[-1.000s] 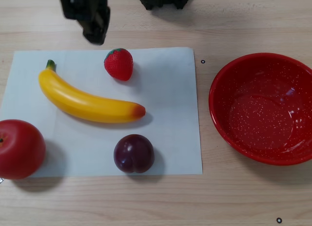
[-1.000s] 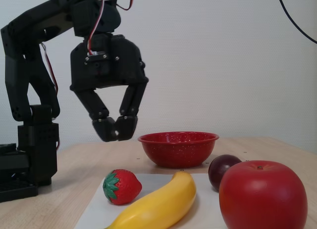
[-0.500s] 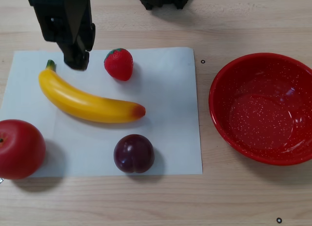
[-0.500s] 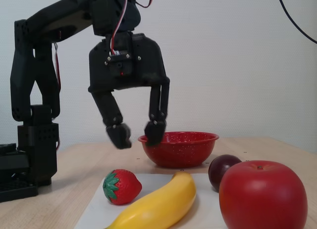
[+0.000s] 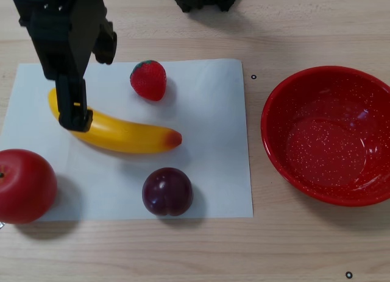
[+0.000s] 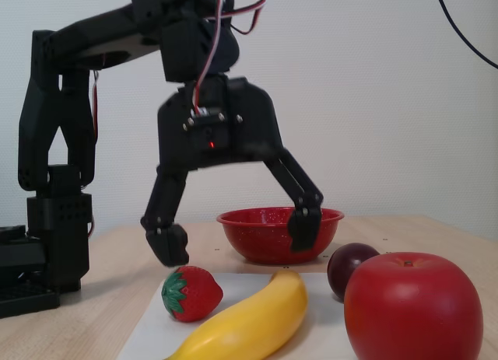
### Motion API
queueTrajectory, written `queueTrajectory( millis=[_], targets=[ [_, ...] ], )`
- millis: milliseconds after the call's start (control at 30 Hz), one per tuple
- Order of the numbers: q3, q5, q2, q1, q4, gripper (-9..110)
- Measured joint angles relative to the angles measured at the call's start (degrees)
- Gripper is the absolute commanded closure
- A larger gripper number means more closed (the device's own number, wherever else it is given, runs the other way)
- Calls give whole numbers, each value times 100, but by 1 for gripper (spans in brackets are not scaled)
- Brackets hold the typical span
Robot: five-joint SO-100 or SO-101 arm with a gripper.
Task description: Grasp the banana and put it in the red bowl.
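Note:
The long yellow banana [image 5: 128, 134] lies slantwise on a white paper sheet [image 5: 207, 111], its orange-red end pointing right. In the fixed view the banana [image 6: 249, 325] lies in the foreground. My black gripper [image 5: 91, 86] hangs over the banana's left part, open wide. One fingertip [image 5: 77, 120] covers the banana near its stem end, which is hidden. The other finger [image 5: 106, 47] is beyond the sheet's far edge. Seen from the side, the gripper [image 6: 233, 239] is spread above the fruit and holds nothing. The red speckled bowl [image 5: 266, 120] stands empty at the right, and the bowl [image 6: 257, 239] shows behind the fingers.
A strawberry [image 5: 148, 80] sits just beyond the banana. A dark plum [image 5: 167, 191] and a red apple [image 5: 24, 186] lie nearer the front. The arm's base [image 6: 47, 251] stands at the left of the fixed view.
The gripper has come forward and down from the sheet's far edge to over the banana's left part, and its jaws have spread from nearly shut to wide open.

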Motion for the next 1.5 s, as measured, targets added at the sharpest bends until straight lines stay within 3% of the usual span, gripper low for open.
queueTrajectory(
  millis=[400, 967, 1500],
  targets=[
    [-343, 0, -686, 9, -123, 27],
    [-1389, 9, -1696, 97, -114, 27],
    [-1397, 35, -2303, 193, -18, 27]
  ],
)
